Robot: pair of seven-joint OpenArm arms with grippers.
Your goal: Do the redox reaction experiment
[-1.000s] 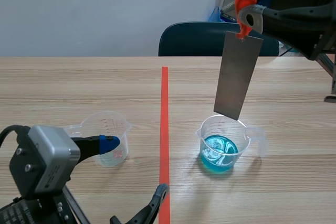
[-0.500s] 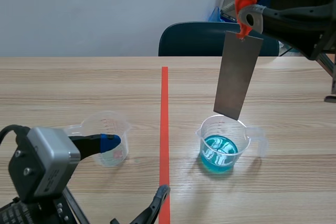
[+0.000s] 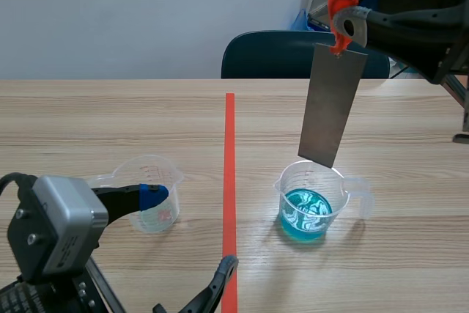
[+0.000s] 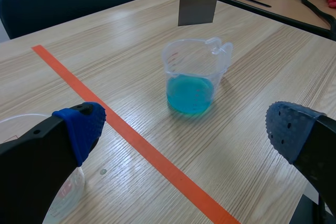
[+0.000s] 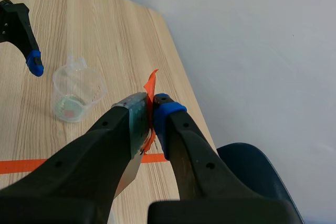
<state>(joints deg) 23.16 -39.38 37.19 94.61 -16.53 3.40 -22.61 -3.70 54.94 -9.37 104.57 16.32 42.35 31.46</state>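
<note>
Since the metal strip [image 3: 331, 104] hangs dry in the air and no part of it has met the liquid, the experiment looks to be at its start: the strip is gripped and lined up, while the dipping and the wait for a reaction are left to do. Taking the blue-filled beaker [image 3: 308, 203] as the landmark, the left tool [image 3: 190, 230] sits low and well to its left, fingers spread wide and holding nothing, so that in its own wrist view the beaker stands ahead of the gap between them. One blue pad [image 3: 154, 196] lies at the rim of the clear measuring cup [image 3: 150, 203], which stands well to the left of the beaker on the tabletop [image 3: 110, 122]; whether pad and rim touch cannot be told. That cup looks nearly empty, with only a faint reddish trace at its bottom. The beaker itself is upright, spout turned toward the cup, and holds blue solution [image 3: 305, 214] filling roughly its lower third. Directly above the beaker the strip hangs slightly tilted, its lower edge just over the far rim and apart from the liquid. Above and to the right of the beaker, the right tool [image 3: 341, 27] is clamped on the strip's top end, where a scrap of orange tape [image 3: 337, 6] shows between the fingers. A straight descent would likely put the strip's lower end into the solution.
</note>
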